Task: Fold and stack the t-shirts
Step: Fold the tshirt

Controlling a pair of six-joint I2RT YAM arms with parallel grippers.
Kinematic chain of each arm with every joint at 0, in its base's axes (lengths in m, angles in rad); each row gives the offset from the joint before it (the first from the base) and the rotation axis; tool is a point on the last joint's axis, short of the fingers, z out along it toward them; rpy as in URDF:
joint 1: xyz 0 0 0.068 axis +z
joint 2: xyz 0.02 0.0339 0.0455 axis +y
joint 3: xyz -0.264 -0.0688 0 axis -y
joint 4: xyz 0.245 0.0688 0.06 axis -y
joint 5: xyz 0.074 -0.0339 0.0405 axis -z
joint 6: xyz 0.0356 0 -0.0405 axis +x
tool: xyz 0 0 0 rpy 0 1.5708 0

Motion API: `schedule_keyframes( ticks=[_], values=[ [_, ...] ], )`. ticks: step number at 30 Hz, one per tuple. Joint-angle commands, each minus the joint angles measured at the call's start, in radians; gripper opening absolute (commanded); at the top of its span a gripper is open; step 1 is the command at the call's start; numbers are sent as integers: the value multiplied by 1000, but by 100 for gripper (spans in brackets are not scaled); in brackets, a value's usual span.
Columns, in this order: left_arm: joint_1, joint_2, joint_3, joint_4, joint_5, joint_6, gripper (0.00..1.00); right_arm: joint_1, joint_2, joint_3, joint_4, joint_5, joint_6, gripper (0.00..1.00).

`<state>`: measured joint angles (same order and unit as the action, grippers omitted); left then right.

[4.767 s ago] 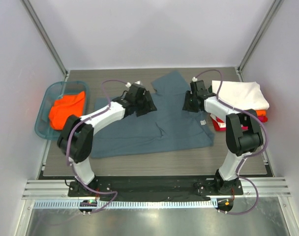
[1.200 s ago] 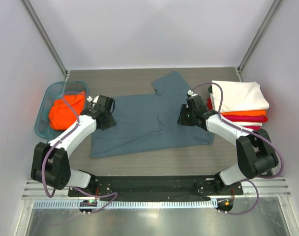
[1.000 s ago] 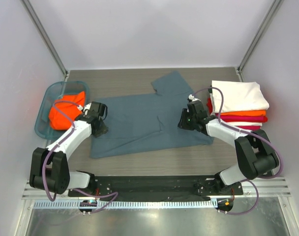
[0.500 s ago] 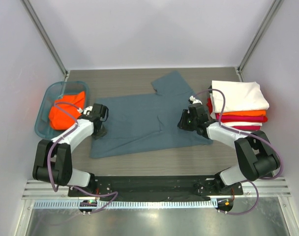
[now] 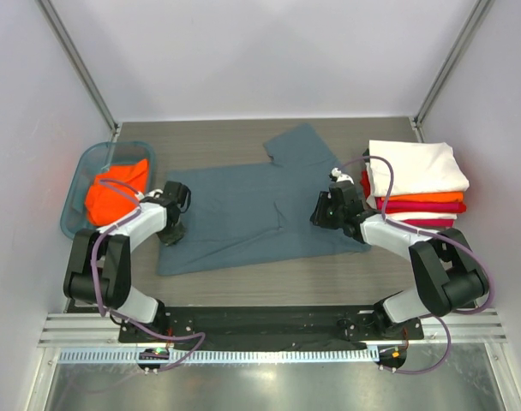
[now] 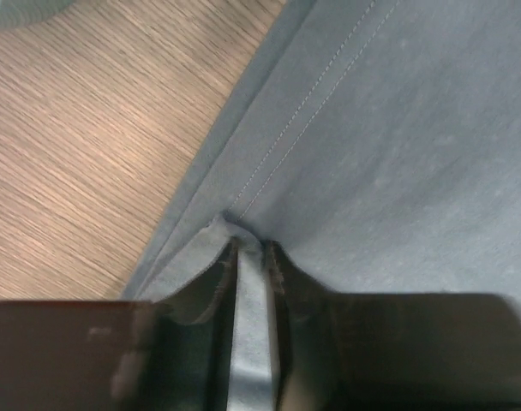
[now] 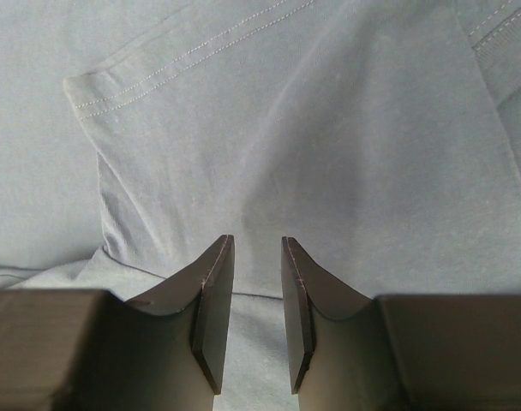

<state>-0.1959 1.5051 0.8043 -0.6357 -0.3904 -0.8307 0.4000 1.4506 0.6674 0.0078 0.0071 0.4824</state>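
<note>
A slate blue-grey t-shirt (image 5: 260, 214) lies spread flat on the wooden table, one sleeve pointing to the back. My left gripper (image 5: 173, 228) sits low at the shirt's left edge. In the left wrist view its jaws (image 6: 250, 248) are shut on a pinched-up fold of the hem (image 6: 278, 163). My right gripper (image 5: 320, 214) rests over the shirt's right side near a sleeve. In the right wrist view it (image 7: 256, 241) is open, with blue-grey cloth (image 7: 329, 128) lying under the gap. At the right stands a stack of folded t-shirts (image 5: 419, 204) with a white one (image 5: 415, 167) on top.
A teal translucent basket (image 5: 74, 221) stands at the left edge with an orange t-shirt (image 5: 106, 197) in it. Bare wood (image 6: 80, 154) shows left of the shirt's hem. Metal frame posts and white walls close in the back and sides.
My left gripper has moved left to the shirt's left edge, dropped onto it and closed on the hem. The right gripper has moved a little toward the near side and stays open.
</note>
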Motion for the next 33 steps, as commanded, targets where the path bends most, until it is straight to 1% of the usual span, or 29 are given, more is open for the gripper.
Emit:
schedule_keyframes(
  ticks=[1, 3, 5, 11, 18, 26, 33],
  values=[
    [7, 10, 30, -39, -51, -30, 13, 5, -27, -9, 43, 34, 12, 34],
    [7, 1, 30, -48, -57, -33, 5, 3, -21, -12, 43, 42, 12, 35],
    [9, -11, 33, -55, -62, -42, 1, 5, -15, -14, 43, 47, 15, 35],
    [7, -71, 61, -99, -74, -67, 1, 5, 2, -12, 26, 90, 18, 34],
    [12, -166, 72, -144, -102, -91, 1, 5, 80, 18, -2, 145, 31, 34],
    [49, -177, 64, -168, -120, -105, 1, 5, 96, 21, -58, 224, 48, 33],
    [90, -155, 58, -168, -111, -110, 1, 5, 96, 31, -78, 246, 58, 33]
  ],
)
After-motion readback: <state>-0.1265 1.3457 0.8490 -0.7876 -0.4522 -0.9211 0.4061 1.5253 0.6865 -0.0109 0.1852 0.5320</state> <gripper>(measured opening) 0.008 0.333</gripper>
